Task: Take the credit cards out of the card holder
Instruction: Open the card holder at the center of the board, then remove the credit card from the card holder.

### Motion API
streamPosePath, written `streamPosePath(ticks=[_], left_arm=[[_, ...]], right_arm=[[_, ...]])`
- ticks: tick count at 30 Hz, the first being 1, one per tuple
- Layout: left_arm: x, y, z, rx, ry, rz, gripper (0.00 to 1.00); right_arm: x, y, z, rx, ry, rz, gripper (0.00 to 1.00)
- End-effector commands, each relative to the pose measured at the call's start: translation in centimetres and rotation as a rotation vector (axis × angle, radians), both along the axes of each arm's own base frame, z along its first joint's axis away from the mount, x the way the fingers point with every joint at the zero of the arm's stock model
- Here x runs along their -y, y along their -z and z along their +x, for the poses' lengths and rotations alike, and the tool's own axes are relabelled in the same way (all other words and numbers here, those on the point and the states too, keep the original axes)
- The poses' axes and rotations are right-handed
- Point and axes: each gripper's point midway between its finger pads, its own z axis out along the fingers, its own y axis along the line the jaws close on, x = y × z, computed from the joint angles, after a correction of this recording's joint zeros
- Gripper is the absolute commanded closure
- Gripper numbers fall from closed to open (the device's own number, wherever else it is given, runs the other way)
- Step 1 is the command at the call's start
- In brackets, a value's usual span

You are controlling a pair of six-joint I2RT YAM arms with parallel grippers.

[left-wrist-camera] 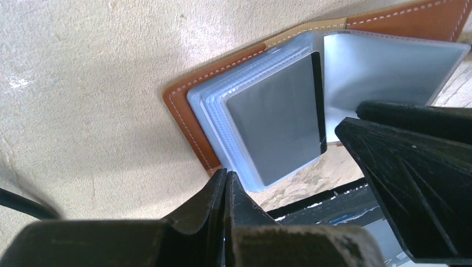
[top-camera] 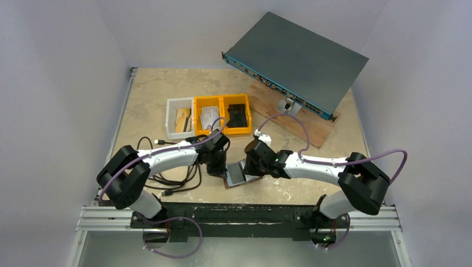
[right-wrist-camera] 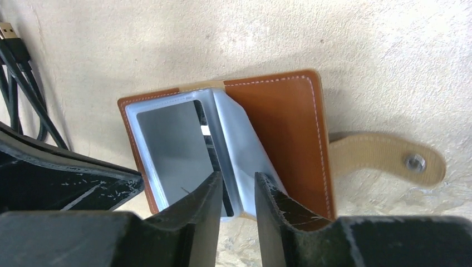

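The brown card holder (top-camera: 236,173) lies open near the table's front edge. In the left wrist view its cover (left-wrist-camera: 186,119) holds a stack of clear pockets, and a grey credit card (left-wrist-camera: 273,122) with a dark stripe sits in the top one. My left gripper (left-wrist-camera: 225,173) is shut, with its tips at the holder's near corner and nothing seen between them. My right gripper (right-wrist-camera: 238,177) is narrowly open and straddles a raised clear pocket leaf (right-wrist-camera: 236,139) of the card holder (right-wrist-camera: 284,128). The grey card (right-wrist-camera: 172,150) lies to its left.
A white bin (top-camera: 179,118) with tan cards and two yellow bins (top-camera: 222,114), one holding a black object, stand behind the arms. Black cables (top-camera: 172,178) lie at the left. A blue-grey rack unit (top-camera: 295,61) leans on a wooden board (top-camera: 300,125) at the back right.
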Motion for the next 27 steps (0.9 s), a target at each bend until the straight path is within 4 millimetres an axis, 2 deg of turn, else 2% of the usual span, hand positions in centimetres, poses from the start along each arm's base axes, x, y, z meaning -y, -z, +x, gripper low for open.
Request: streamPosePath(ticks=[1,11,18,22,27], left_arm=[[0.8,-1.2,0.9,0.049,0.037,-0.017,1.0],[1.4,-4.5,1.8,0.117,0.069,-0.061,1.0],[1.1,-3.4,1.9,0.09,0.056,-0.051,1.0],[-0.2,-2.4,1.9,0.075,0.035,-0.017,1.0],[-2.1,-2.4,2.3,0.1,0.001,0.02,1.0]], right_arm=[[-0.9,-0.4,0.4,0.013,-0.017,0.087,0.7],[-1.9,1.7,-1.2,-0.09,-0.026,0.222,0.69],[-3.8,2.0,-2.5,-0.169,-0.031,0.364,0.68],[-4.5,1.6,-2.4,-0.193,-0.009,0.446,0.68],[-4.5,1.6,-2.1,-0.213,0.042,0.508,0.67]])
